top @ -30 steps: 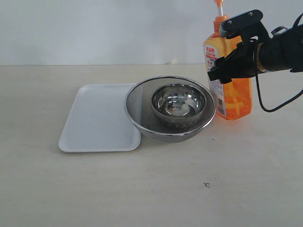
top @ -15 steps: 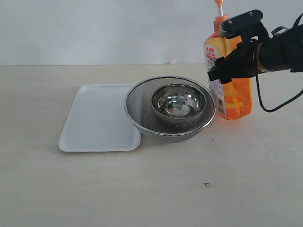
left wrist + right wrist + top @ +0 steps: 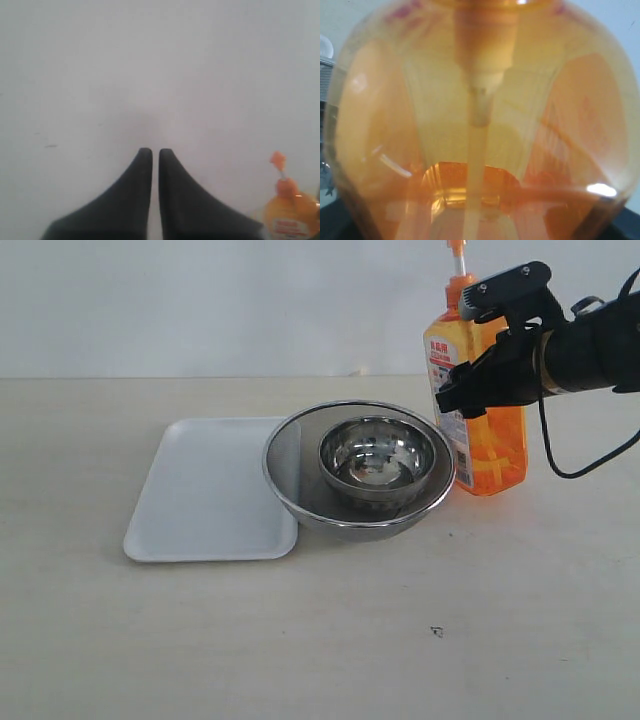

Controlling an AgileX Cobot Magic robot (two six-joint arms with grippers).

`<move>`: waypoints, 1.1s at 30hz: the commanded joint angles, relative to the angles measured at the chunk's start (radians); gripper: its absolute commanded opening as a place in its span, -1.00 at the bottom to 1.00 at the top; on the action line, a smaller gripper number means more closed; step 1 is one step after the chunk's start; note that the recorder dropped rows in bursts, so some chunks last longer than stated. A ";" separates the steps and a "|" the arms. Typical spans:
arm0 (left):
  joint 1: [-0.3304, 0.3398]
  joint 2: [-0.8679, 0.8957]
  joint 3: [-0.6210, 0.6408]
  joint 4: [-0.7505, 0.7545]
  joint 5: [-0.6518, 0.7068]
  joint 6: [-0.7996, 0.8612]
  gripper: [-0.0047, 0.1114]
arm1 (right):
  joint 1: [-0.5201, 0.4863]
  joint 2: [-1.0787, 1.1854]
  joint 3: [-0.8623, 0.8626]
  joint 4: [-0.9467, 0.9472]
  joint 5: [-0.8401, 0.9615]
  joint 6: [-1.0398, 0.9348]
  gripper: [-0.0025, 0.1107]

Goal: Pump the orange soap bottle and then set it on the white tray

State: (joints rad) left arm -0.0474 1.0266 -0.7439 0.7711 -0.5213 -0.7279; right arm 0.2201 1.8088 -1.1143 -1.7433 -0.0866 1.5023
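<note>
Black arm (image 3: 600,345), looped black cable (image 3: 575,468), screw-dotted black right end effector (image 3: 460,350)

Behind the right gripper (image 3: 455,350) we see a plain off-white wall (image 3: 200,300). Below the gripper, a matte beige table (image 3: 300,640) runs toward the camera and well out to the side. Wall and table meet in a straight line. Small dark speck (image 3: 436,631) on the table, below the gripper, nearer the camera. Light soft and even, shadows faint. Ahead of the left gripper (image 3: 155,151) we get pale wall, with one faint streak (image 3: 50,146), and the orange bottle at the lower right.
</note>
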 commanded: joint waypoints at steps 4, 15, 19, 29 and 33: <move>-0.093 0.276 -0.255 0.320 -0.119 -0.337 -0.84 | 0.001 -0.021 -0.014 -0.001 0.019 -0.016 -0.96; -0.304 0.619 -0.705 0.662 -0.116 -0.659 -0.84 | 0.001 -0.021 -0.014 -0.001 -0.025 -0.073 -0.96; -0.394 0.726 -0.827 0.710 -0.116 -0.680 -0.84 | 0.001 -0.021 -0.014 -0.001 -0.025 -0.073 -0.96; -0.566 0.920 -1.061 0.851 0.086 -0.738 -0.84 | 0.001 -0.021 -0.014 -0.001 -0.084 -0.089 -0.96; -0.590 0.971 -1.101 0.849 0.202 -0.744 -0.84 | 0.001 -0.021 -0.014 -0.001 -0.082 -0.100 -0.96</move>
State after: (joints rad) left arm -0.6186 1.9710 -1.8213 1.6228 -0.4191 -1.4537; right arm 0.2201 1.8088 -1.1143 -1.7454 -0.1743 1.4165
